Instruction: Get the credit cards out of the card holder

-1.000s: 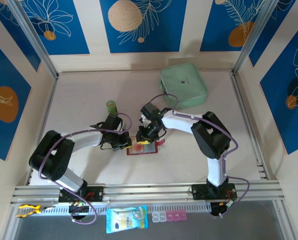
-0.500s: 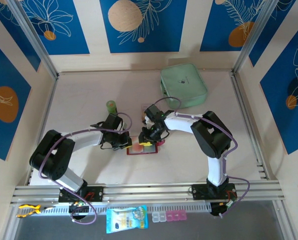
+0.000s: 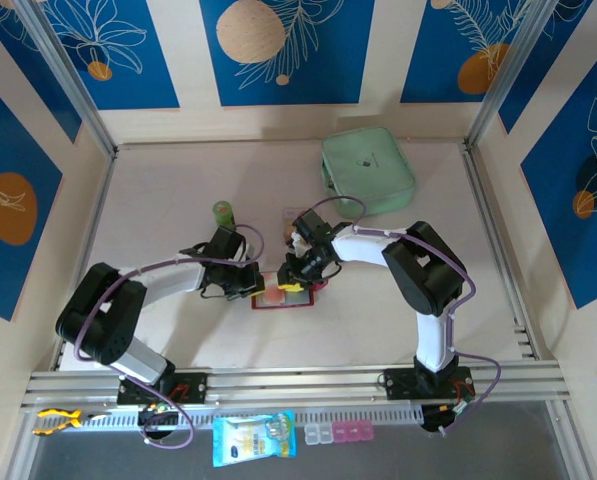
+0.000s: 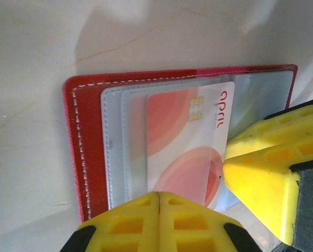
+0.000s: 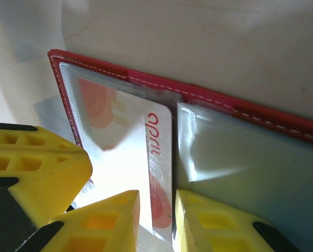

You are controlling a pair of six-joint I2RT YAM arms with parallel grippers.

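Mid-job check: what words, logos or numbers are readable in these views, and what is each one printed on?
"april": red letters along the edge of the pink-and-white card in the red wallet; it also reads clearly in the right wrist view.
Fine print beside that word on the card: too small to read.
Small mark on the green pouch: too small to read.
Print on the blue packet in front of the arm bases: blurred, unreadable.

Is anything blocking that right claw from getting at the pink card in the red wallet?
Nothing visible does. The right gripper straddles the free end of the credit card; the card's other end lies in the open card holder.
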